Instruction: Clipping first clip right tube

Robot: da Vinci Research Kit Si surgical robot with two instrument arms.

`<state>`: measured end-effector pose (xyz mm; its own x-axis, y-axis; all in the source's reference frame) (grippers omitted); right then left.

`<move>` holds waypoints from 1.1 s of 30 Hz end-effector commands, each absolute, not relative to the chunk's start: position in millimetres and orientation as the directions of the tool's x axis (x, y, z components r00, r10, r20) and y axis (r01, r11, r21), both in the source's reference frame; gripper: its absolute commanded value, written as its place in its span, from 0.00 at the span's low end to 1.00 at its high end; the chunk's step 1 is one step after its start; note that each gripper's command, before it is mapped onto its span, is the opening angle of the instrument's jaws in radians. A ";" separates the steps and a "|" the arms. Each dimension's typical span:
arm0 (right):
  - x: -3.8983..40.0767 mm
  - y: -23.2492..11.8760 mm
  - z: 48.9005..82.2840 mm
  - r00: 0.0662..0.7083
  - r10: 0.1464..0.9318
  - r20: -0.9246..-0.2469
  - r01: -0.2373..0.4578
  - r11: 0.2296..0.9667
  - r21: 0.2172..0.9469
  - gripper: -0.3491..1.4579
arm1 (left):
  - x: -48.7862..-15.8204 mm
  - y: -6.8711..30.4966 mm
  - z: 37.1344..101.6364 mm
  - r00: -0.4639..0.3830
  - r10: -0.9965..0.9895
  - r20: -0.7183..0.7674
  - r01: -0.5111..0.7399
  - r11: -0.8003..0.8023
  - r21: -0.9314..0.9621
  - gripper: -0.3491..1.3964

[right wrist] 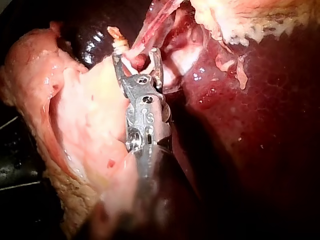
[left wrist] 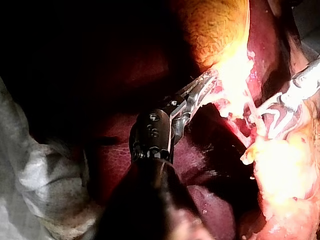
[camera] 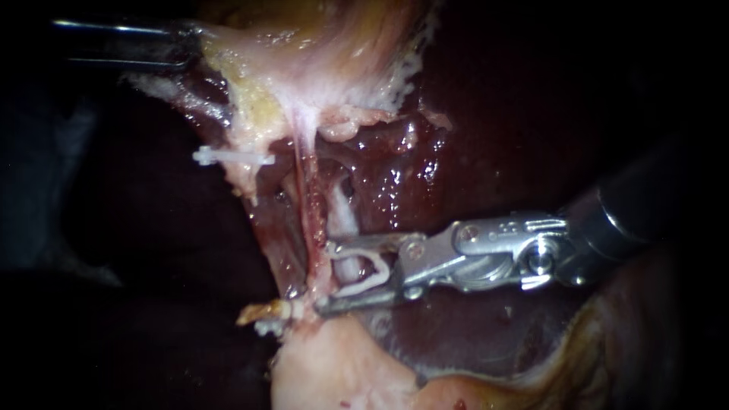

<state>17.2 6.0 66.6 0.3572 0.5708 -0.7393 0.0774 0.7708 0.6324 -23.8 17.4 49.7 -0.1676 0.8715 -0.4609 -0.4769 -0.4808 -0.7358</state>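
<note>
Slippage looked the main worry in the endoscope view. The right instrument (camera: 326, 275), a silver hinged tool on a dark shaft, had its jaws standing apart yet seated on both legs of an open white plastic clip (camera: 380, 277). The right tube (camera: 342, 220), a thin red strand (camera: 307, 201) beside a pale whitish band, ran down in the clip's open mouth. I could not make out the clip's tips past the tube. Closed short, it would probably have caught only part of the tube. The slender dark left instrument (camera: 178, 47) was clamped on a pale yellowish fold of tissue (camera: 304, 68), pulling it taut. A lost hold there would likely have slackened the tube inside the clip.

From the left wrist view, that clamp seemed to bite only the fold's bright edge, which might tear under tension.

From the right wrist view, the open clip straddled the tube, with a soft pink fatty mass (right wrist: 85, 115) just beside one jaw and the glossy dark red liver (right wrist: 260, 125) on the other side. A forward push could have dug a tip into the tissue behind.
</note>
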 end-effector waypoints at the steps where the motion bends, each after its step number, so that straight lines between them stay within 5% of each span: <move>1: 17.5 5.9 66.6 0.350 0.578 -0.737 0.083 0.765 0.639 0.47 | -23.8 17.4 49.7 -0.168 0.871 -0.461 -0.477 -0.481 -0.736 0.00; 18: 20.8 4.5 67.8 0.308 0.629 -0.714 0.165 0.704 0.691 0.47 | -23.8 17.4 49.7 -0.168 0.871 -0.461 -0.477 -0.481 -0.736 0.00; 33: 21.3 1.8 63.1 0.242 0.668 -0.704 0.276 0.648 0.710 0.46 | -23.8 17.5 49.8 -0.168 0.871 -0.461 -0.476 -0.481 -0.736 0.00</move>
